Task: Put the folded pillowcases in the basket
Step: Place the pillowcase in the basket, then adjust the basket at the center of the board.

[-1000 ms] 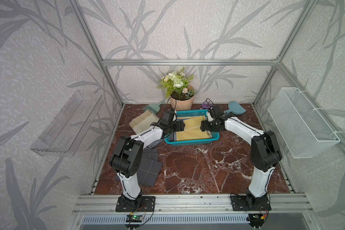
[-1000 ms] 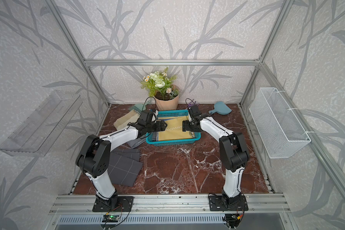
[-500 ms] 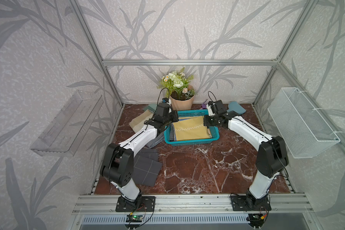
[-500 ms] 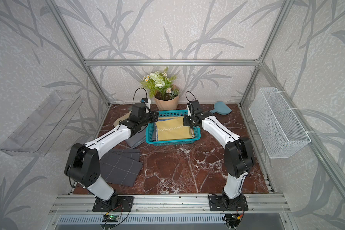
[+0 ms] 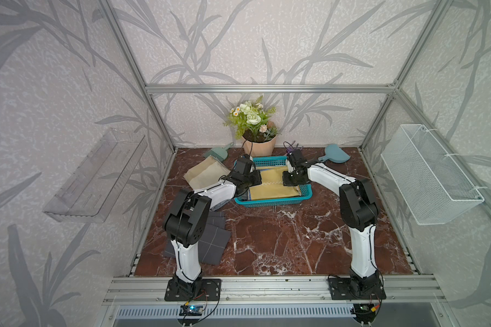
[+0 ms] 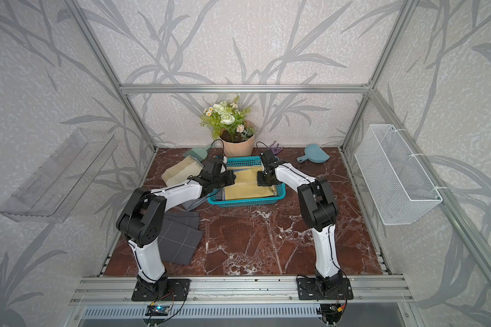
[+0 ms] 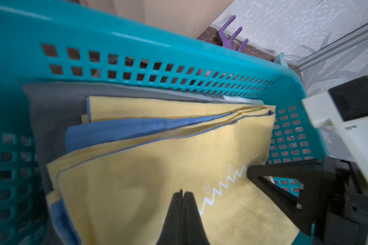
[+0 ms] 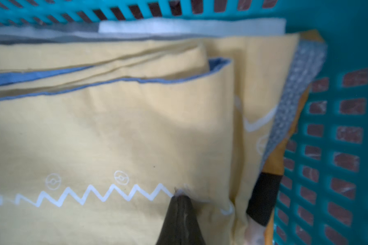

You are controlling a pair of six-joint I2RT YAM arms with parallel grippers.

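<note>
Surface (image 5: 281, 240): brown marble, basket set toward the back between both arms.
Basket (image 5: 270, 201): long axis run left to right.
Pillowcase (image 5: 272, 186): yellow, folded, laid flat inside the basket along that axis.
Left fingers (image 7: 175, 210): closed, empty, held over its left end.
Right fingers (image 8: 174, 216): closed, tip pressed on its right end.
Change: half a second earlier both arms were drawn back from the basket.
</note>
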